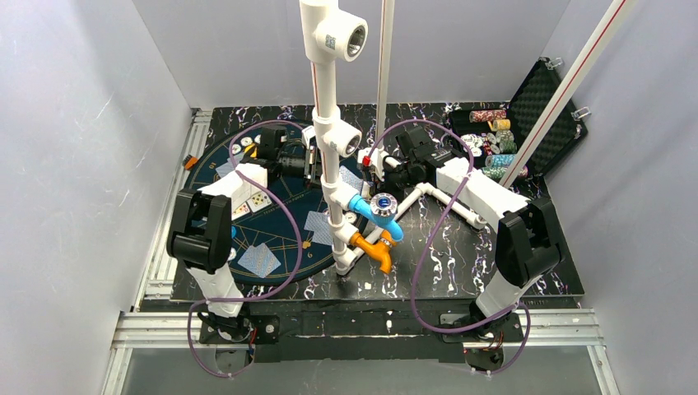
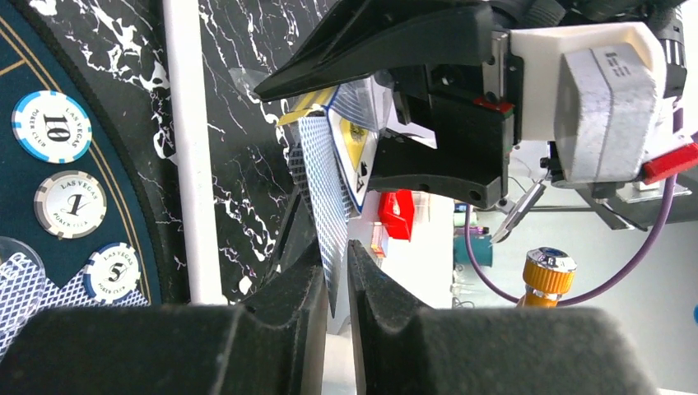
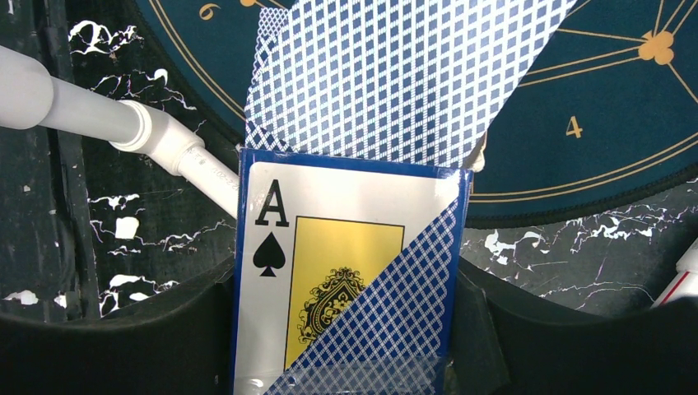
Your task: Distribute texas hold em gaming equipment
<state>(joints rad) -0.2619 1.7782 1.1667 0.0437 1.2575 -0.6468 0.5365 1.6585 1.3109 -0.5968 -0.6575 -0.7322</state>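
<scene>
Three chips (image 2: 75,204) lay on the blue mat (image 2: 16,185) at the left. Right of them the left gripper (image 2: 332,247) stood nearly closed, pinching one blue-backed card (image 2: 321,189) by its lower edge. That card's other end sat in the one pack (image 3: 329,247) clamped in the right gripper (image 3: 347,313). Dealing was in hand, I judged; next, the card needed pulling clear without dragging others.

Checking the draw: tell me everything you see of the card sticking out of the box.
The card is thin and flat, with a blue-and-white diamond-patterned back, face hidden. It sticks partly out of the ace-of-spades box in the right gripper, skewed. The left gripper flanks its free end closely; contact unclear.
</scene>
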